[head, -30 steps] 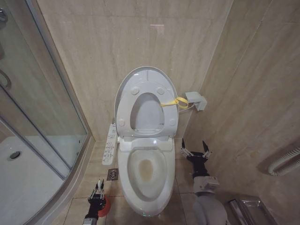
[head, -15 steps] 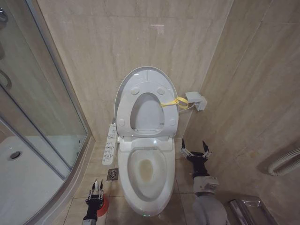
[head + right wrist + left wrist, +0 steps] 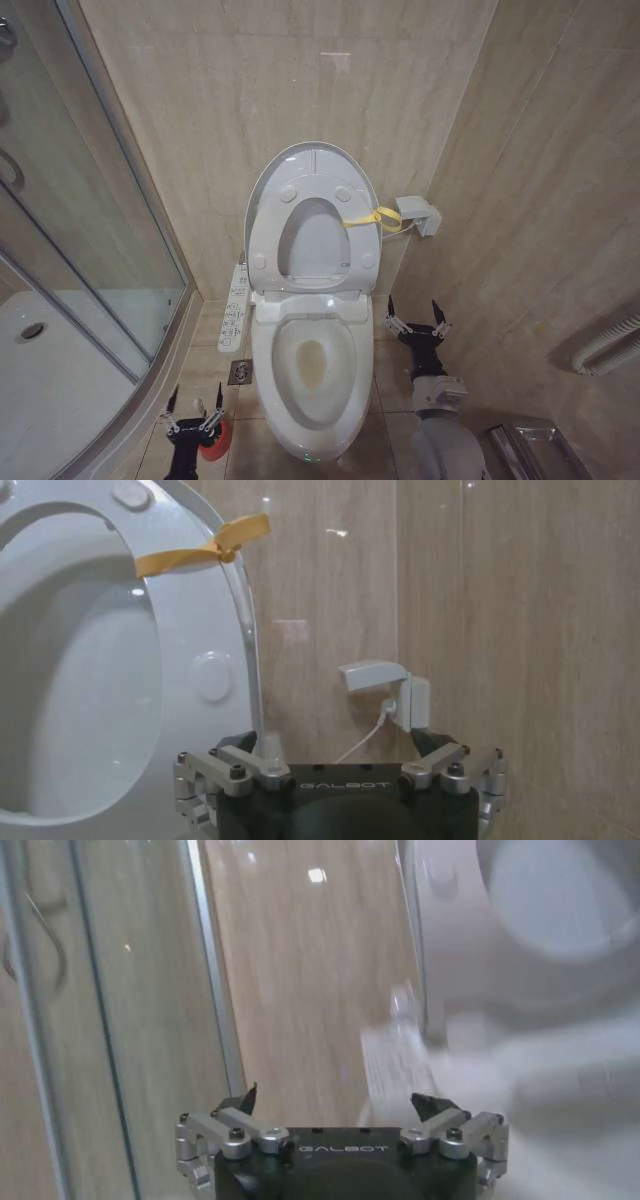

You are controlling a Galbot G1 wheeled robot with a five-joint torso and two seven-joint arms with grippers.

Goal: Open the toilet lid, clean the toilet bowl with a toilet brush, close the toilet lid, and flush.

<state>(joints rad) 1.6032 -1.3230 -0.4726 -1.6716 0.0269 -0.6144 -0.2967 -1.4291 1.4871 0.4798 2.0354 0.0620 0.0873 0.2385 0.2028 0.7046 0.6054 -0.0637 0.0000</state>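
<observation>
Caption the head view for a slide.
Toilet lid raised, toilet bowl exposed; left tool open by red holder.

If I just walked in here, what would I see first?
You would first see the toilet lid standing up against the tan wall, with a bright yellow strap on its edge and the toilet bowl open below it. Next come the robot's open grippers low by the bowl: the right gripper on one side, the left gripper on the other, above a red holder cup.

Glossy plastic toilet lid (image 3: pixel 312 165); glossy ceramic toilet bowl (image 3: pixel 268 385).
</observation>
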